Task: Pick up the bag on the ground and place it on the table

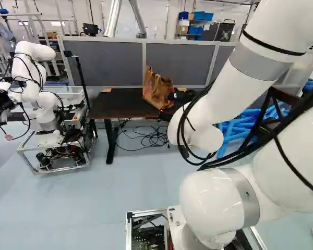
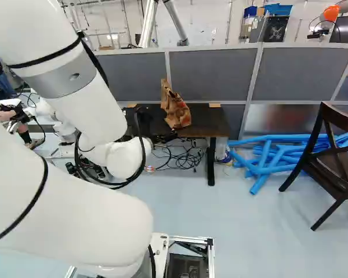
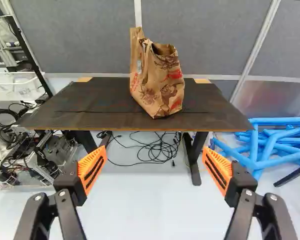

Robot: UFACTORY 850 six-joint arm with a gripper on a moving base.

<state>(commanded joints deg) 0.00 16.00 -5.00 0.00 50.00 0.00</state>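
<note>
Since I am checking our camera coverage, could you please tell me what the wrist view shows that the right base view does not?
Wrist view only: the gripper clearly, standing open.
Right base view only: the arm's white links and the wooden chair's seat.
Both: the brown bag on the table, black cables beneath, and blue tubes.

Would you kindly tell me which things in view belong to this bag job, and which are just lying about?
For the job:
bag, already on the table
table, under it
gripper, open

Just about:
cables under the table
blue tubes
chair
another robot
</note>
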